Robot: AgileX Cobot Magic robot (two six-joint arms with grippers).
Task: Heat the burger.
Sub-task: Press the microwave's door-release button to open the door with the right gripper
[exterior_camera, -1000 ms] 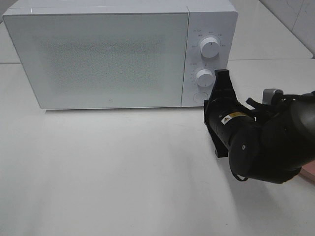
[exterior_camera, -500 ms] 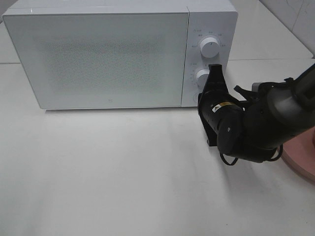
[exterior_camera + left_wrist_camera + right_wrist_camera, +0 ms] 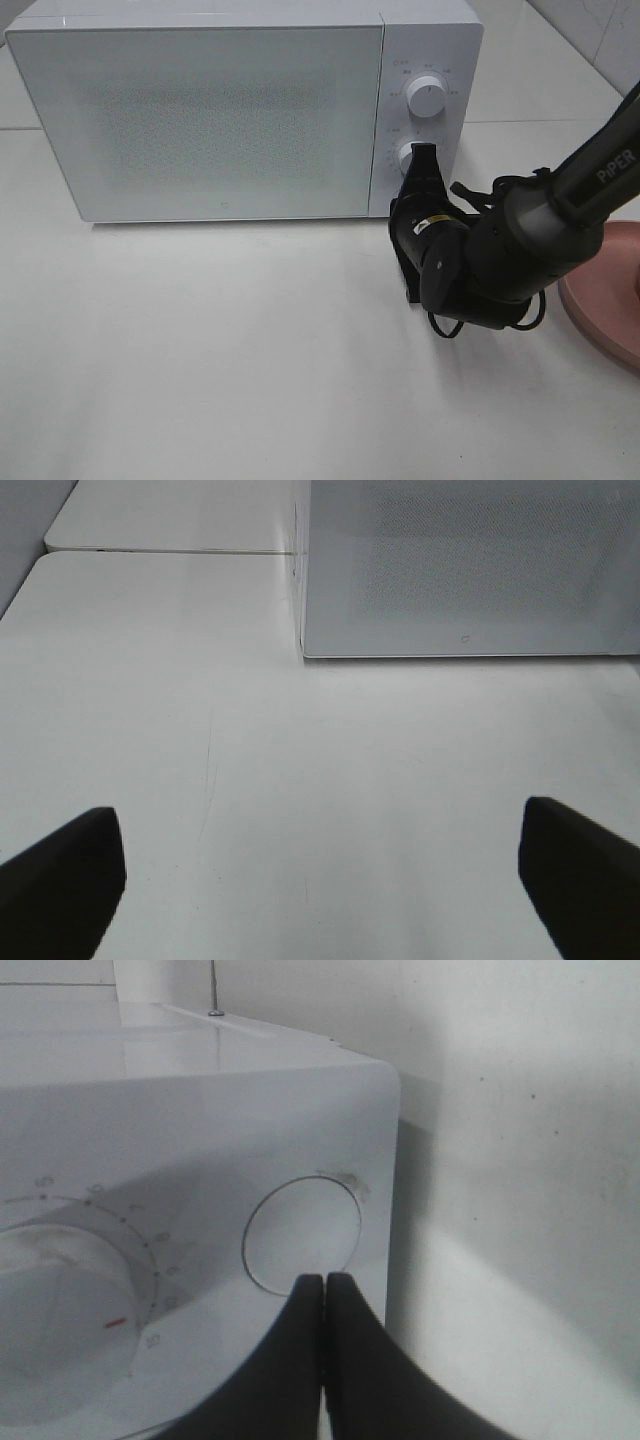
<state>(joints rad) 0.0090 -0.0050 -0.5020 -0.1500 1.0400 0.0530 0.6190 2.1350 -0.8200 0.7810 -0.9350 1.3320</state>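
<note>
right gripper [image 3: 323, 1282] pinched together, tips at microwave [image 3: 200, 110] button [image 3: 300, 1230] | left gripper [image 3: 318, 820] wide apart over bench [image 3: 300, 760] | plate [image 3: 610, 300] at 4 o'clock

1. Right arm [image 3: 600, 170], ext. high view, link at the 3 o'clock edge: white lettering "PiPER" (the only text fully legible).
2. Yellow label [image 3: 433, 224] on the same arm's wrist housing, approx. 3 o'clock from frame centre: print too small, illeg.
3. Microwave [image 3: 200, 120], door, 6 o'clock edge: small grey mark [image 3: 218, 210], illeg.
4. Upper dial [image 3: 427, 97] and lower dial [image 3: 60, 1300]: scale ticks w/ numerals round each. The right wrist view gives what looks like "15" [image 3: 44, 1181] and "10" [image 3: 96, 1191]; rest blurred.
5. Lower dial: red index line [image 3: 117, 1322].
</note>
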